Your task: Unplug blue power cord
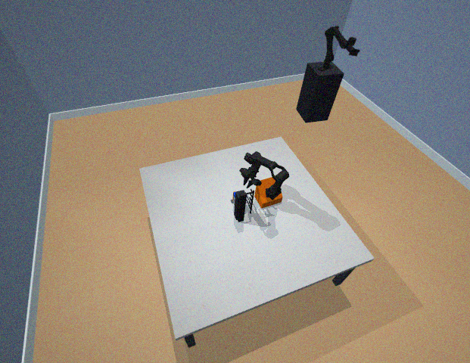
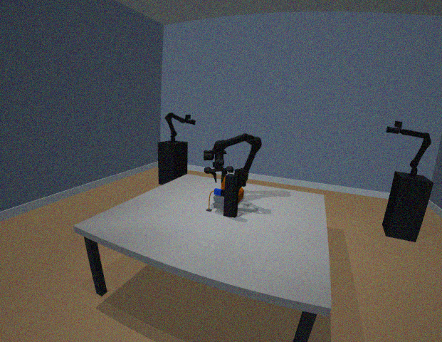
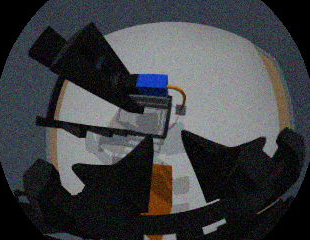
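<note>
The gripper hangs above the blue plug, not touching it. Its 2 fingers are partly closed and hold nothing. The plug sits in the black power strip.

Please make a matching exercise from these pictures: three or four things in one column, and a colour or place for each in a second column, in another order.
Things:
1. plug
2. power strip
3. hand
4. robot base

Descriptions:
A. orange block on the table
B. blue, at the strip's upper part
C. above the strip, apart from the plug
D. tall black bar, standing on end

Pairs: 1-B, 2-D, 3-C, 4-A
</note>
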Robot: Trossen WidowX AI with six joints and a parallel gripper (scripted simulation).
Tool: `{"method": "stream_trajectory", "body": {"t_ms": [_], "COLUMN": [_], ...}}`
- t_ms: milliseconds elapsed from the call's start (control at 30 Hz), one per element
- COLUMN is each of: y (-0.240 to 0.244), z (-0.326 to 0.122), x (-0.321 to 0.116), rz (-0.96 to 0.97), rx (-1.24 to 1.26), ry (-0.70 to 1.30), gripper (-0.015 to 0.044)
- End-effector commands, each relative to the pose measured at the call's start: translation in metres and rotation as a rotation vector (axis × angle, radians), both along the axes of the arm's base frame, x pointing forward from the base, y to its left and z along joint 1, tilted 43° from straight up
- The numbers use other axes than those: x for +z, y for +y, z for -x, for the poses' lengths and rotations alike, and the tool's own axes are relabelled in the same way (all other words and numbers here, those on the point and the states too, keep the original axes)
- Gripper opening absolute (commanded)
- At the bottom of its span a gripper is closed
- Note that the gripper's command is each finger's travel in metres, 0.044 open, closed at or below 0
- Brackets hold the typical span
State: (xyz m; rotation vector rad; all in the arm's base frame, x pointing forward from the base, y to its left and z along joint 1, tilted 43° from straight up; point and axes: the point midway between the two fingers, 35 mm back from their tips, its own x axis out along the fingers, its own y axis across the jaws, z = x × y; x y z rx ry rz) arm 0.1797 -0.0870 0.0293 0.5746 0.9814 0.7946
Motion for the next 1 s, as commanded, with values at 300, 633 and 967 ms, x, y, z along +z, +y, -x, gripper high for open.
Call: {"method": "stream_trajectory", "body": {"t_ms": [300,633,967], "y": [0.001,0.012,0.016], "z": [-0.06,-0.085,-0.092], "x": [-0.013,-0.014,-0.014], "rz": [-0.008,0.011,0.006], "rx": [-0.445,-0.791,-0.947], "ry": [1.058,1.459,1.598], "gripper": [0.016,0.016,0.016]}}
